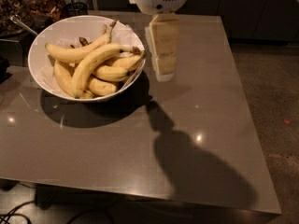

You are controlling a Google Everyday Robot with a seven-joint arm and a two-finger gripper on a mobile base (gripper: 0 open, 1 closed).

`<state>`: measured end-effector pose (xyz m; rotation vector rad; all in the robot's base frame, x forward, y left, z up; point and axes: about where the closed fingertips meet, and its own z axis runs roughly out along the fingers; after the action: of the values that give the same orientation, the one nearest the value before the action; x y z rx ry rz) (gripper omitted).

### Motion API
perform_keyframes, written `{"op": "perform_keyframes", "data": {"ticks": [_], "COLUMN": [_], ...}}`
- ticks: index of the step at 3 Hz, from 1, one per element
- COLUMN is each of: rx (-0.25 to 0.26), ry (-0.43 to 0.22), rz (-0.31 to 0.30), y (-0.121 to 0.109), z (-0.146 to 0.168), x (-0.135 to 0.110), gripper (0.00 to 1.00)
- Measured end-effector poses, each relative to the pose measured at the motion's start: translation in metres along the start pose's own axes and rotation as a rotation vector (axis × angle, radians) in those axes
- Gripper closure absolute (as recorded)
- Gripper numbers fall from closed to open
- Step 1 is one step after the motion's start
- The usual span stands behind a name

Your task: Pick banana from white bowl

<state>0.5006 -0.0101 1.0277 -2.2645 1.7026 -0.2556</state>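
The white bowl (39, 46) stands on the back left of the grey table and holds several yellow bananas. The banana (92, 63), long and strongly arched, lies on top of the pile, its dark stem end toward the bowl's right rim. A flatter long banana (74, 53) with an upright stem lies behind it, and shorter ones lie beneath. My gripper (163, 73) hangs from a white wrist, pointing down above the table just right of the bowl's right rim, apart from the bananas and holding nothing.
The grey table (219, 106) ends at its right edge by the floor and at its front edge near me. Dark clutter (28, 8) with a metal handle sits behind the bowl at the back left. Cables (14, 213) lie on the floor at the lower left.
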Motion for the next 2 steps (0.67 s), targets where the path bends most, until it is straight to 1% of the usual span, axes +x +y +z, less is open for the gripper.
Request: {"op": "perform_keyframes", "data": {"ticks": [1, 2], "rx": [0.034, 0.045], "ry": [-0.027, -0.070], "rz": [0.007, -0.016], "y": [-0.002, -0.020], "z": [-0.004, -0.004], "x": [-0.004, -0.026], "gripper": [0.00, 0.00]}}
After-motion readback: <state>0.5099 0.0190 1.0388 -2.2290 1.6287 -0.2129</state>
